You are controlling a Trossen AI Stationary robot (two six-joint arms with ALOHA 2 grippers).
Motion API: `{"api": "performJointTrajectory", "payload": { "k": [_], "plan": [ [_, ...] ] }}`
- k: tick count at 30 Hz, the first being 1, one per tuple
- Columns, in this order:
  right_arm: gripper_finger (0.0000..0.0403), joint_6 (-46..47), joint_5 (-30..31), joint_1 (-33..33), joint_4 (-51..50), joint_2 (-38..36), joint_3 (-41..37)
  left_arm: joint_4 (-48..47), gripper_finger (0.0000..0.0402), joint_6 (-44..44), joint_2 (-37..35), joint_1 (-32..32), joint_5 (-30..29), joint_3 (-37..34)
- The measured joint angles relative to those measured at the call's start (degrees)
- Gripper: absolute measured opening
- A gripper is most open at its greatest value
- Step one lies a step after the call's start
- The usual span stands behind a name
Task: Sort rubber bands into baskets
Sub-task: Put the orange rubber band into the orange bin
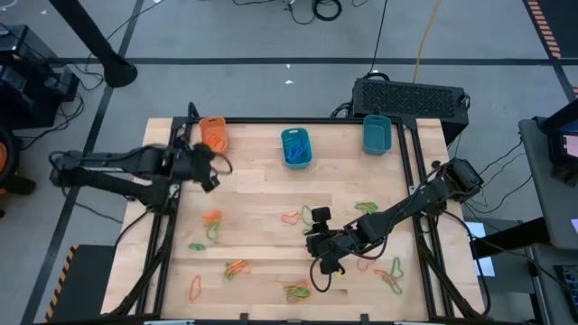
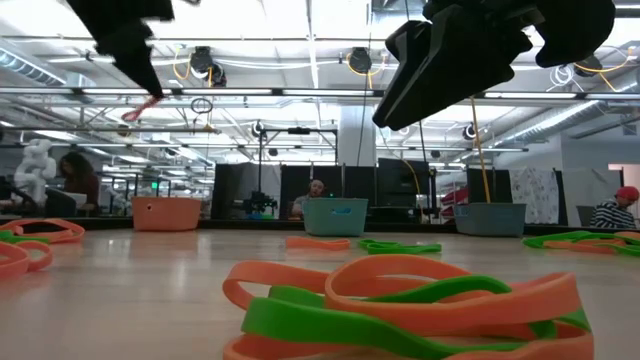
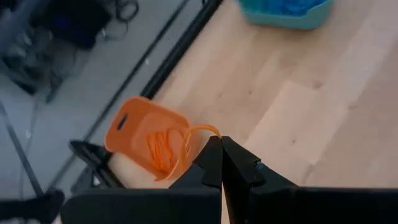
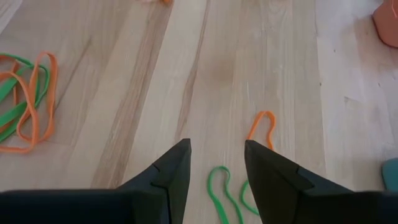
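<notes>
My left gripper (image 3: 221, 148) is shut on an orange rubber band (image 3: 198, 130) and hovers above the table beside the orange basket (image 3: 140, 134), which holds several orange bands. In the high view this gripper (image 1: 211, 175) is just on the near side of that basket (image 1: 213, 134). Two teal baskets (image 1: 295, 147) (image 1: 377, 134) stand along the far edge; the middle one holds blue bands. My right gripper (image 4: 217, 168) is open above the table's near right part, over a green band (image 4: 222, 193) and an orange band (image 4: 263, 127). Loose orange and green bands (image 1: 237, 267) lie across the near half. My left gripper pinches the orange band between its two fingertips at one end of the loop (image 3: 214, 132). The fingers slant downward toward the far edge. The band is lifted clear of the table and dangles slack from the tips (image 2: 140, 108).
A black box (image 1: 411, 95) stands behind the far right edge. Black frame rails (image 1: 411, 171) run along the table's left and right sides. A tangle of orange and green bands (image 2: 400, 300) lies close to the near edge. People sit in the room beyond.
</notes>
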Motion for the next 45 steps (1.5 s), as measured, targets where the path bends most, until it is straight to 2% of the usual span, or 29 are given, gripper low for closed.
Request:
{"api": "performJointTrajectory", "payload": {
  "k": [4,8,14,20,27,31,36,45],
  "plan": [
    [0.0144,-0.02,0.00,-0.02,0.11,0.00,0.00,9.12,0.0000,9.81,-0.67,12.41,9.84,-4.28],
    [0.0144,-0.02,0.00,0.01,0.09,0.00,0.00,16.15,0.0000,17.26,0.99,23.88,17.11,-7.84],
    [0.0144,-0.25,0.00,0.00,-0.15,0.00,0.00,22.87,0.0000,23.77,5.32,38.03,23.89,-9.55],
    [0.0144,-0.44,0.00,0.01,-0.30,0.00,0.00,28.55,0.0000,25.48,11.21,47.22,28.55,-10.38],
    [0.0144,-0.51,0.00,0.01,-0.80,0.00,0.00,30.74,0.0002,26.22,16.43,50.77,29.28,-10.38],
    [0.0144,-0.66,-0.01,0.01,-0.80,0.00,0.00,31.41,0.0019,26.17,18.57,50.98,28.61,-10.38],
    [0.0144,-0.66,0.00,0.01,-0.80,0.00,0.00,31.46,0.0060,26.20,19.26,50.98,26.71,-10.38],
    [0.0144,-0.68,0.00,0.01,-0.83,0.00,0.00,32.08,0.0157,26.26,19.24,50.96,26.19,-10.38]
  ]
}}
